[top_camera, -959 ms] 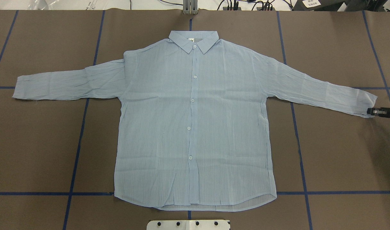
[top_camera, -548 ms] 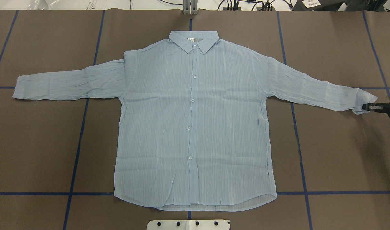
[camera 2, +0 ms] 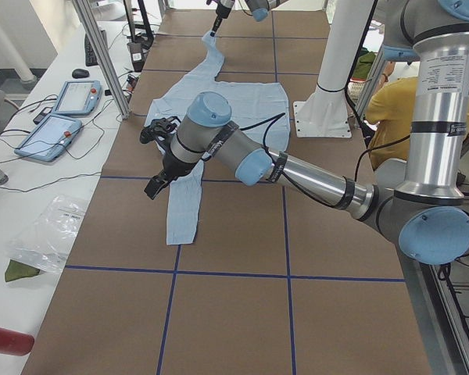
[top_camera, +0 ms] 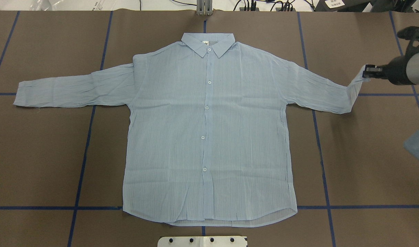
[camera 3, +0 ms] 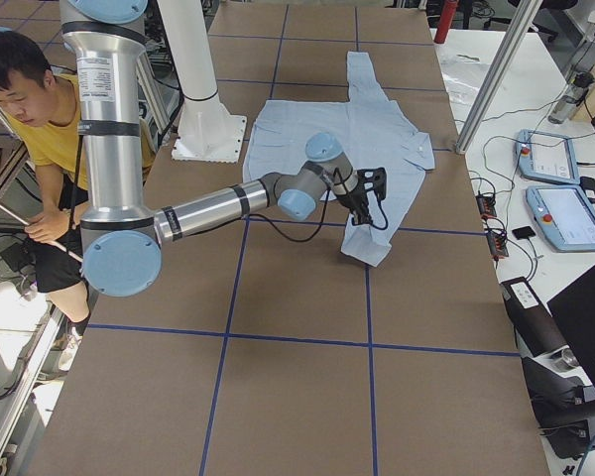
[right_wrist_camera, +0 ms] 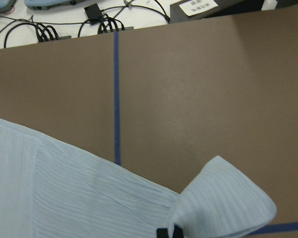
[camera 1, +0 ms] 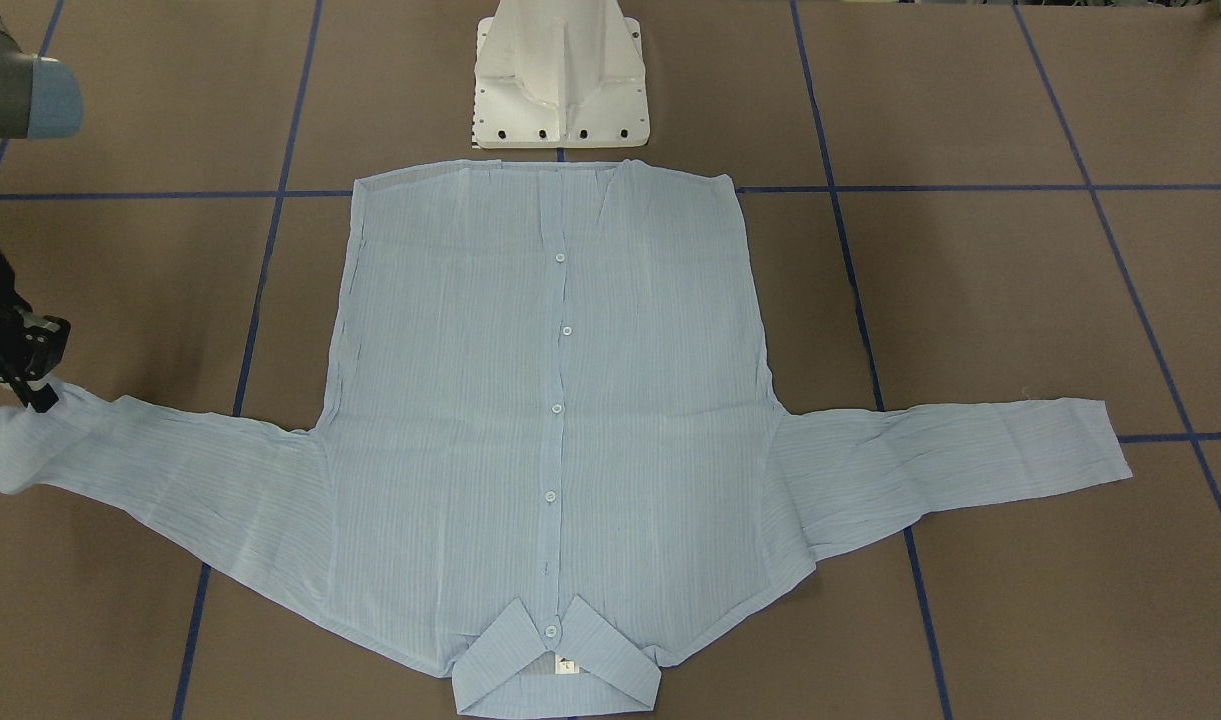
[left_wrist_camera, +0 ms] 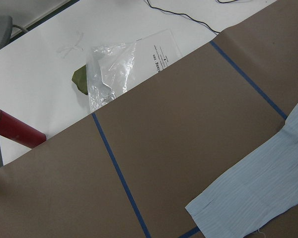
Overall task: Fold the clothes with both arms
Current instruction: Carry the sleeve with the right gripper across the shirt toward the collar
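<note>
Overhead exterior | right pincer clamped on shirt cuff | left pincer: cannot tell | white base near hem

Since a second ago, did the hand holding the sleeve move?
Yes. In the overhead view, the right gripper carried the cuff upward across the blue tape line.

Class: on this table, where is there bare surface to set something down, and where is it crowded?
Bare table lies robot-side of the left sleeve and the right sleeve, beside the shirt body, and in far strips flanking the collar. Crowded: the centre under the shirt, and the right gripper holding the lifted cuff.
</note>
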Motion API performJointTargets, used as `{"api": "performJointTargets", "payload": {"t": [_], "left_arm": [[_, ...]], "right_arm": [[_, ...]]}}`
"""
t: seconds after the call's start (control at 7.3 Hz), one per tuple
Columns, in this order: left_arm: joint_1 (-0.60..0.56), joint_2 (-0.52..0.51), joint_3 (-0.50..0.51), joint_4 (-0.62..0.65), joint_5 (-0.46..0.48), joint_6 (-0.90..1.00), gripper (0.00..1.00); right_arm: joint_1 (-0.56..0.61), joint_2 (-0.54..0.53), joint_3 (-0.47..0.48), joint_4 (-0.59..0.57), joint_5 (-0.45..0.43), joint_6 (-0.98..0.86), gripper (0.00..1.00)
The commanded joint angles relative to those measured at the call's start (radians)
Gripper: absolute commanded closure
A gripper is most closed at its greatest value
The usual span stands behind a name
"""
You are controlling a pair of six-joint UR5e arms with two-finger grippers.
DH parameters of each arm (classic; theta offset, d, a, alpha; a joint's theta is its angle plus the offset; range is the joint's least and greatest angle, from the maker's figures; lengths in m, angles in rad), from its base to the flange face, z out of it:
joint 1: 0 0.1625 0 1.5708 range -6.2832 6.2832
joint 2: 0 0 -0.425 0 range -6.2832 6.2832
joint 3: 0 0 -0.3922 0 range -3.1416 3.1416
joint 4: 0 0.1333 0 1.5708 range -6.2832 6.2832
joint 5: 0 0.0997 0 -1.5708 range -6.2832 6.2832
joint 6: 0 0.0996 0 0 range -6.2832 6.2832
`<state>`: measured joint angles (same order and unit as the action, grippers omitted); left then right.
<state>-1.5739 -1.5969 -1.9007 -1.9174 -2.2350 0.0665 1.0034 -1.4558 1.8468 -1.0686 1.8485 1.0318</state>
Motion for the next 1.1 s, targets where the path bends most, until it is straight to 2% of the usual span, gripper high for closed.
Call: {"api": "performJointTargets", "payload": {"t": [0.0, 0.41, 0.68, 0.82, 0.96], "left_arm": [[0.0, 0.0, 0.0, 0.0, 0.0, -0.001, 0.0], [0.002, 0.0, 0.0, 0.0, 0.0, -0.008, 0.0], [0.002, 0.0, 0.0, 0.0, 0.0, -0.01, 0.0], [0.002, 0.0, 0.0, 0.0, 0.002, -0.008, 0.0], [0.0, 0.002, 0.002, 0.0, 0.002, -0.01, 0.0]], "right_arm": [[-0.099, 0.289, -0.027, -0.219, -0.119, 0.055, 1.0], [-0.224, 0.555, -0.142, -0.217, -0.265, 0.139, 1.0], [-0.358, 0.678, -0.286, -0.127, -0.424, 0.16, 1.0], [-0.414, 0.721, -0.39, -0.043, -0.48, 0.159, 1.0], [-0.452, 0.754, -0.452, -0.007, -0.506, 0.159, 1.0]]}}
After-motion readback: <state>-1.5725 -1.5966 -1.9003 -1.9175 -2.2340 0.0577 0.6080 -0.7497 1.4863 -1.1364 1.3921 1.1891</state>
